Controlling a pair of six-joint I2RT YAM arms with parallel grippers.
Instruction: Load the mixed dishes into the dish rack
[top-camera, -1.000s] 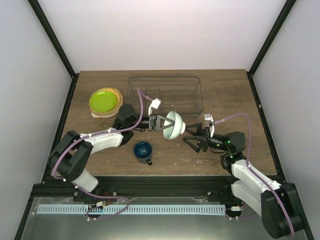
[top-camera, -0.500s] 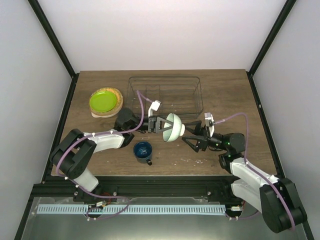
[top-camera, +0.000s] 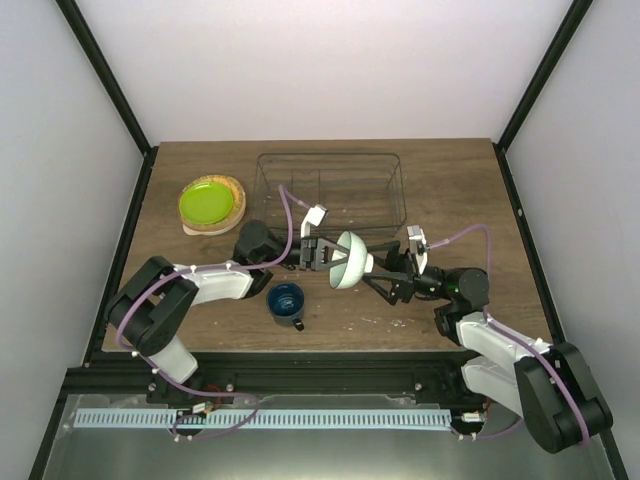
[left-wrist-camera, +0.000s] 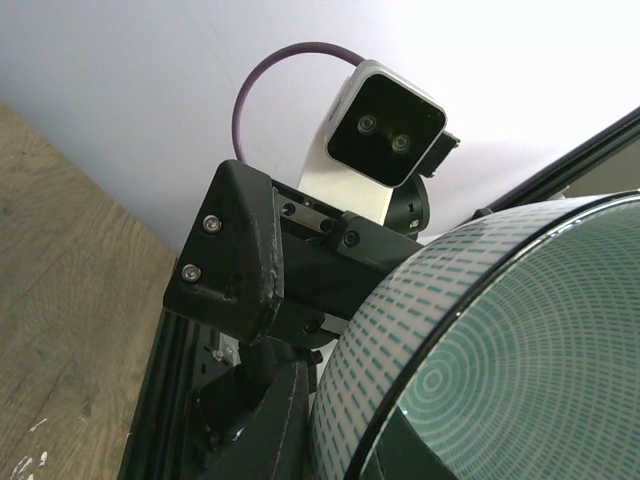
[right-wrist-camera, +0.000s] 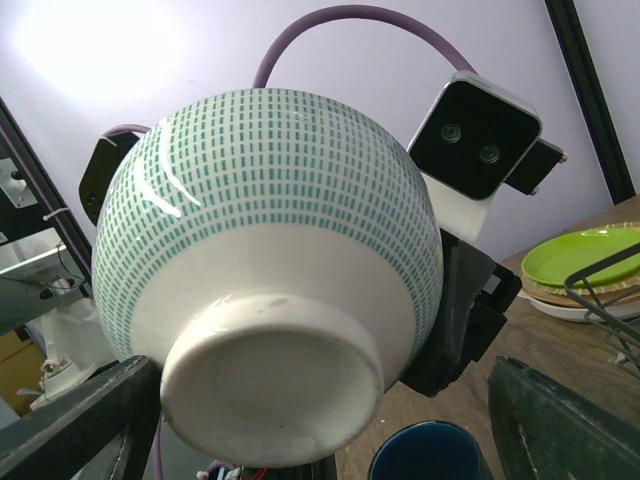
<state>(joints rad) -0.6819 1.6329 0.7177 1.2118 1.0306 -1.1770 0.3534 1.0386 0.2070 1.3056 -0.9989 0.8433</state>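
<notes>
Pale mint bowl (top-camera: 348, 259) held off desk (top-camera: 450, 190), tipped on its side, foot toward right arm. Sits between both arms, just in front of dish rack (top-camera: 398, 190). Left hand (top-camera: 330, 256) clamped on bowl's rim. Right hand (top-camera: 374, 270) spread wide, fingers either side of bowl's foot; contact unclear.

Looks like handover. To do it well:
- right hand centres on foot ring, not rounded wall; glaze likely slick
- right closes firm before left lets go
- steer clear of rack wall and small dark blue mug (top-camera: 286, 300) on desk nearby
</notes>
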